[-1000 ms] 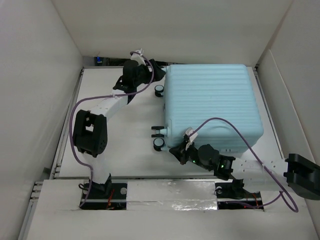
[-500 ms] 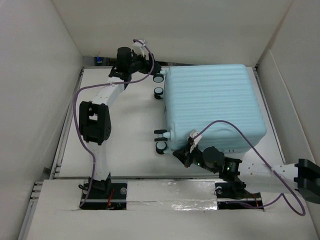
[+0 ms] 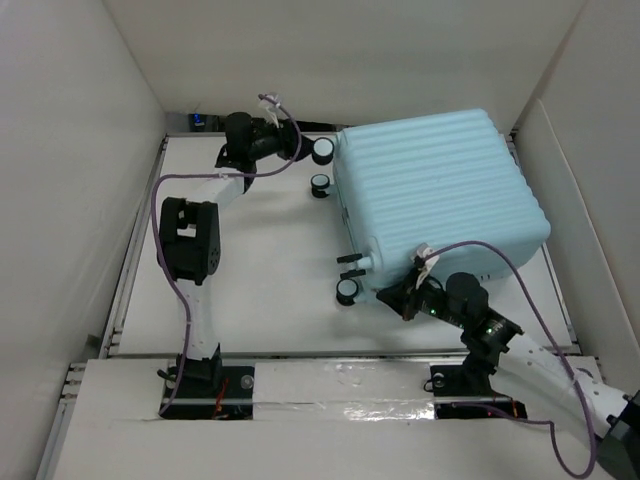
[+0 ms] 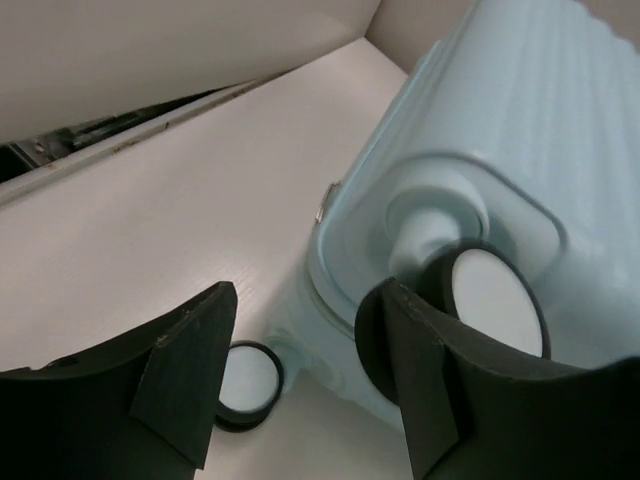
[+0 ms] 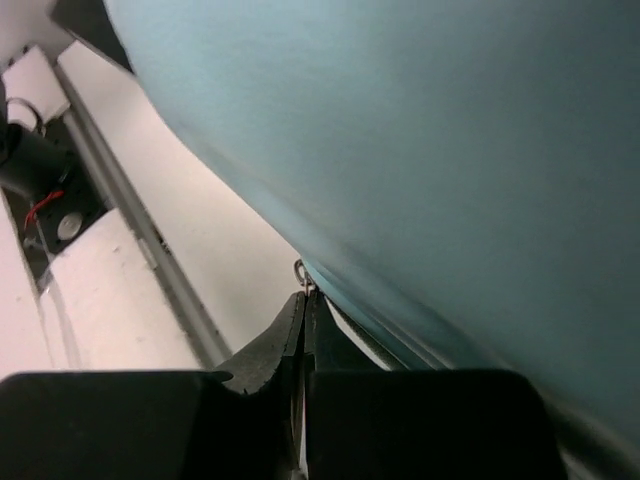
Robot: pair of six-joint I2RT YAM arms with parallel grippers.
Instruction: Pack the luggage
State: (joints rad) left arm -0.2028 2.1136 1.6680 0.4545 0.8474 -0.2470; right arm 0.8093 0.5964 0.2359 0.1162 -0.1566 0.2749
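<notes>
Luggage (image 3: 440, 200) lying flat on the right half of the tabletop (image 3: 260, 270), wheels (image 3: 347, 290) on its left side, my left fingers (image 4: 180, 370) at its far-left corner, far wheel (image 4: 495, 300) just beside them, my right fingers (image 5: 270, 350) against its near-left edge.

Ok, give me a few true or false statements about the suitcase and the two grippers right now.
1. The luggage is closed. True.
2. The left gripper has its jaws apart, beside the wheels. True.
3. The luggage stands upright on its wheels. False: it lies flat on the table, with the wheels sticking out sideways.
4. The right gripper is wide open. False: it is shut, at the luggage's near edge.
</notes>
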